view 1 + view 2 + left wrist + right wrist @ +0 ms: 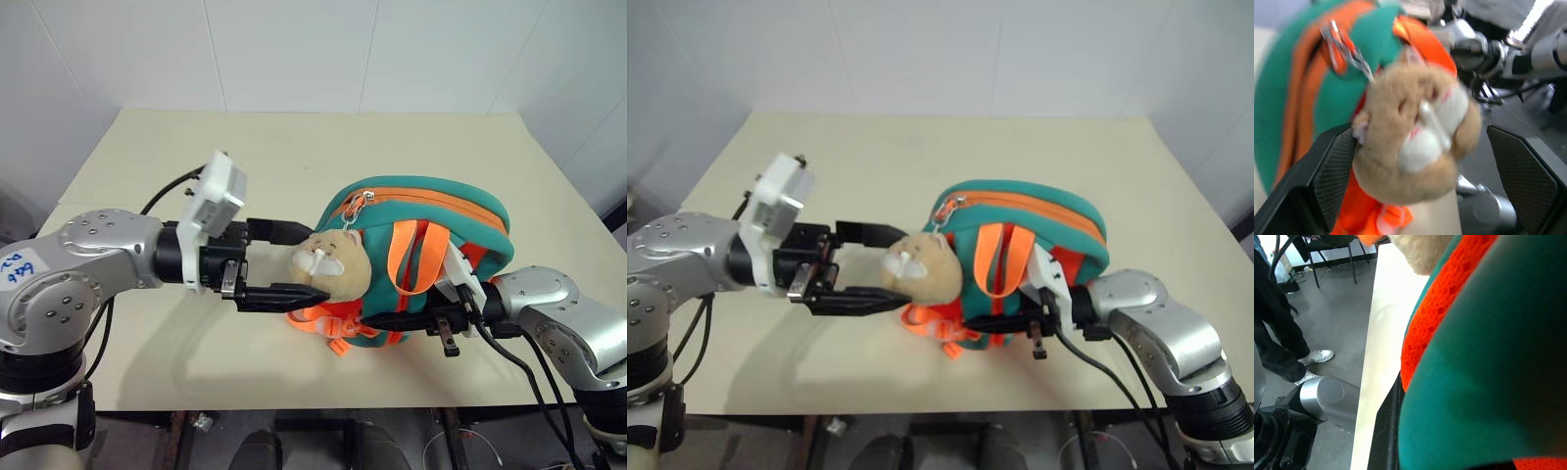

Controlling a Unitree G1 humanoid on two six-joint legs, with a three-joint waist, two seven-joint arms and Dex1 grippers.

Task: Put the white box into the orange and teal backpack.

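Left eye view: orange and teal backpack point(426, 250) sat mid tabletop point(294, 147). Left gripper point(284, 264), 2 fingers wide, straddled bear head point(331, 264) from left. Right gripper point(392, 321) pinched backpack's near edge. White box unseen.

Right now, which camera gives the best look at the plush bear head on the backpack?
The left wrist view: the bear head sits close up between the open left gripper fingers, face visible. Both eye views show it smaller, hanging off the orange and teal backpack. The right wrist view catches a tan sliver.
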